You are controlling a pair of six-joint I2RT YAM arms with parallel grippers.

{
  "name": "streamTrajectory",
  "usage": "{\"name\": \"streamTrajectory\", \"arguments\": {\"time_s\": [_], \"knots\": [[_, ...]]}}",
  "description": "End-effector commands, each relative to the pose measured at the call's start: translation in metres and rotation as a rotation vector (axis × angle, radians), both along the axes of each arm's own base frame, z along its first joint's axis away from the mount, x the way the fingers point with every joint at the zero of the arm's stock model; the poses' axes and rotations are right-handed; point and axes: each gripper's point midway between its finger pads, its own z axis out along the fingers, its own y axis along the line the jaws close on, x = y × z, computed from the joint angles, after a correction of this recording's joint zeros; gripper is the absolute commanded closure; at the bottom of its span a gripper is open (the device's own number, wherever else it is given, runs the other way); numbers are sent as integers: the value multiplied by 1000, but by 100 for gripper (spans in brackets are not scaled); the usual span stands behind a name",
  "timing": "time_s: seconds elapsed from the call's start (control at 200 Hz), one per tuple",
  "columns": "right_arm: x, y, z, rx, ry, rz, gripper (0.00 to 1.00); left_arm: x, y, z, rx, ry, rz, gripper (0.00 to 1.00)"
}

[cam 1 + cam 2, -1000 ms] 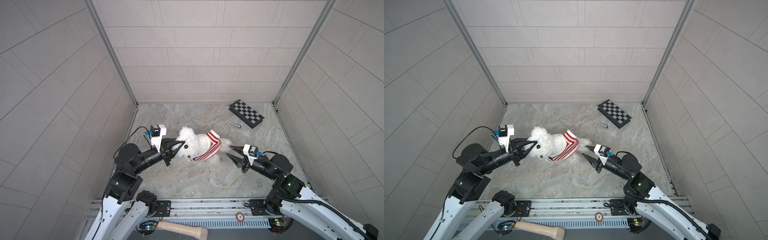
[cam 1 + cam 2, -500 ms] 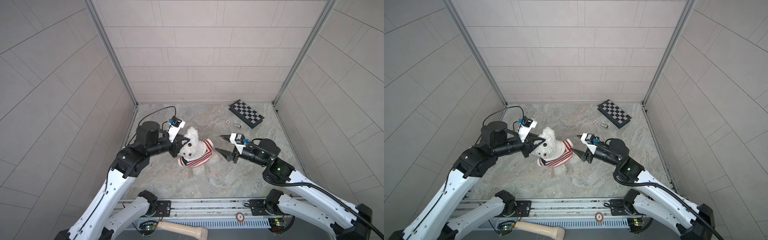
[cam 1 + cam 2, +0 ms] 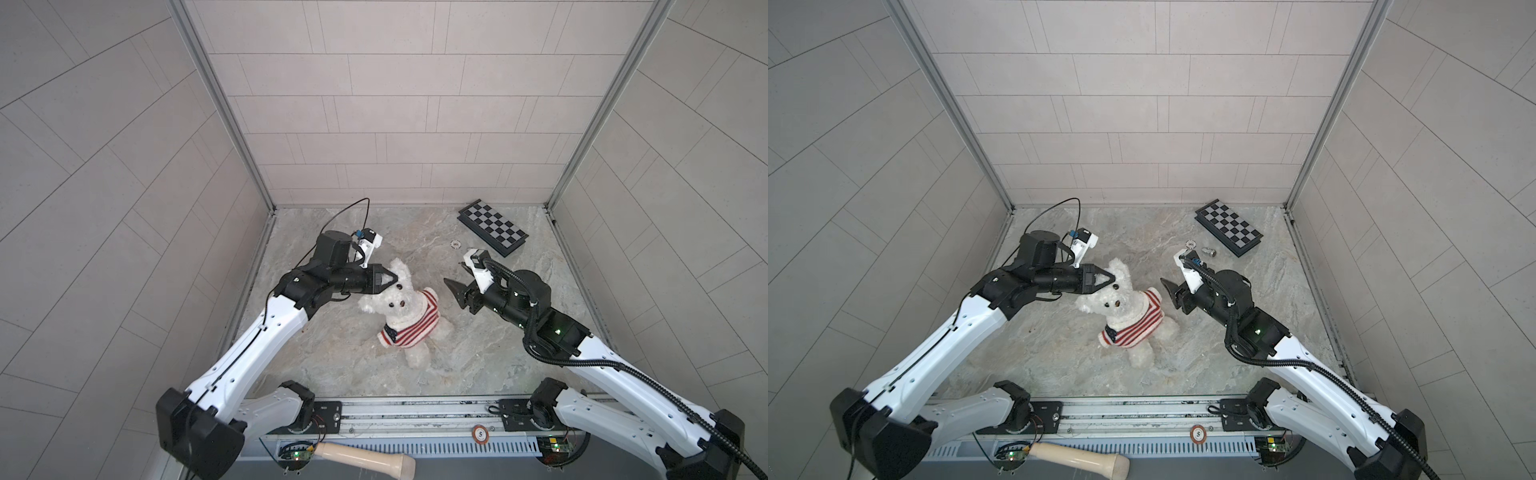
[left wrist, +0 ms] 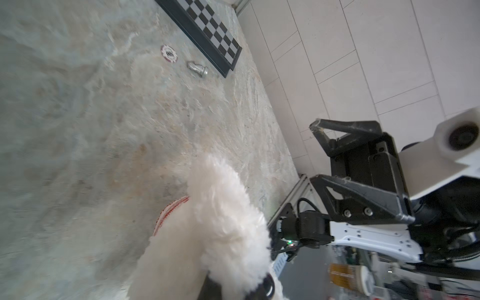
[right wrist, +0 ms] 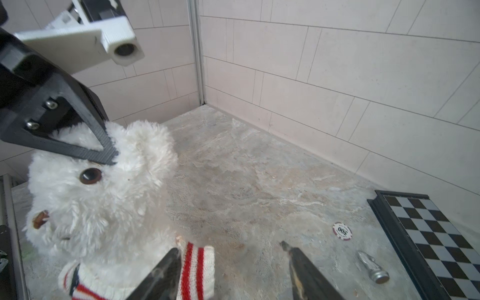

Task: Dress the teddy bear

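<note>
Two grippers flank one bear (image 3: 392, 302) (image 3: 1112, 300), which sits near the middle of the desk (image 3: 332, 345), slightly left of centre. Its head is raised and one leg points toward the near edge. A red-and-white striped sweater (image 3: 415, 325) covers its trunk.

The left gripper (image 3: 392, 279) (image 3: 1111, 277) is closed on the fur at the top of the bear's head, between the ears, as the right wrist view shows. The right gripper (image 5: 230, 247) stands with its jaws apart and holds nothing. One finger (image 5: 161, 275) lies just beside the sweater's sleeve (image 5: 198, 267); whether they touch cannot be told.

A chessboard (image 3: 492, 227) lies at the far right corner. A chip (image 3: 456, 244) and a metal chess piece (image 3: 1208, 251), the latter lying on its side, rest just beside the board's near edge, well apart from the bear.
</note>
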Motion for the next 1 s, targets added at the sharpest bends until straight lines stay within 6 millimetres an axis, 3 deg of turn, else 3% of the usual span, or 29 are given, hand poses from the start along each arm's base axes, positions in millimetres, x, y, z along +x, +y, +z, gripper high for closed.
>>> {"name": "streamTrajectory", "arguments": {"time_s": [0.0, 0.235, 0.415, 0.571, 0.631, 0.671, 0.801, 0.996], "knots": [[3, -13, -21, -20, 68, -73, 32, 3, -31, 35, -154, -5, -99, 100], [19, -27, -41, 0, 134, -138, 32, 43, -32, -45, 81, 11, -81, 100], [28, -26, -55, -2, 179, -138, 32, 79, -48, -86, 40, 52, -41, 79], [28, -19, -73, -32, 239, -108, 32, 106, -35, -89, 25, 22, 45, 60], [26, -15, -81, -48, 266, -82, 32, 111, -26, -83, 16, 4, 76, 38], [25, -11, -86, -52, 286, -65, 32, 110, -20, -80, 23, -12, 87, 31], [19, 9, -97, -70, 342, 22, 30, 100, -3, -72, 37, -55, 120, 24], [16, 47, -106, -189, 386, 144, 27, 67, 24, -72, 19, -86, 176, 20]]}}
